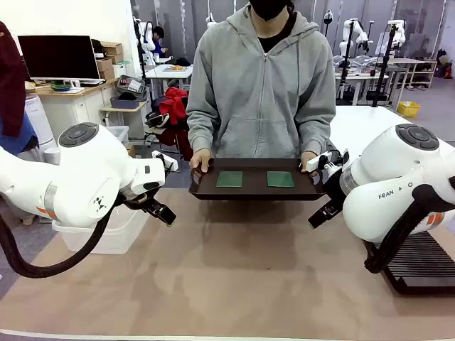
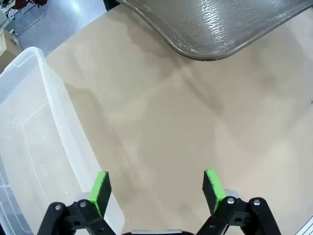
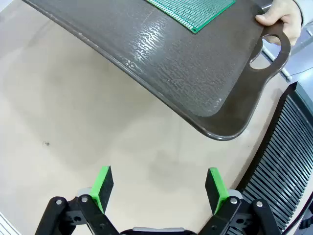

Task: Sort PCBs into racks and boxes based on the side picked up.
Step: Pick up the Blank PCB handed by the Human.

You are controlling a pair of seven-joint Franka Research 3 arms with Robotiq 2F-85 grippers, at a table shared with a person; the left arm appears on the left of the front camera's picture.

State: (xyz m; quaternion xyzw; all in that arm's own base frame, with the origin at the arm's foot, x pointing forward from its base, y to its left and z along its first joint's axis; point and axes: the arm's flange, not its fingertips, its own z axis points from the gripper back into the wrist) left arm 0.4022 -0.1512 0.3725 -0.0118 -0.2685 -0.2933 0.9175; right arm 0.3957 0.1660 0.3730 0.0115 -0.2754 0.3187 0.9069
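Front camera faces the person (image 1: 259, 85) across the table (image 1: 234, 284); both close wrist cameras share the tray (image 3: 195, 88).

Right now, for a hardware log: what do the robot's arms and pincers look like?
The left arm and right arm are white, rounded, with grey joint caps, thick black cables, orange marks; the right carries dark lettering. The left pincer and right pincer are black with green pads.
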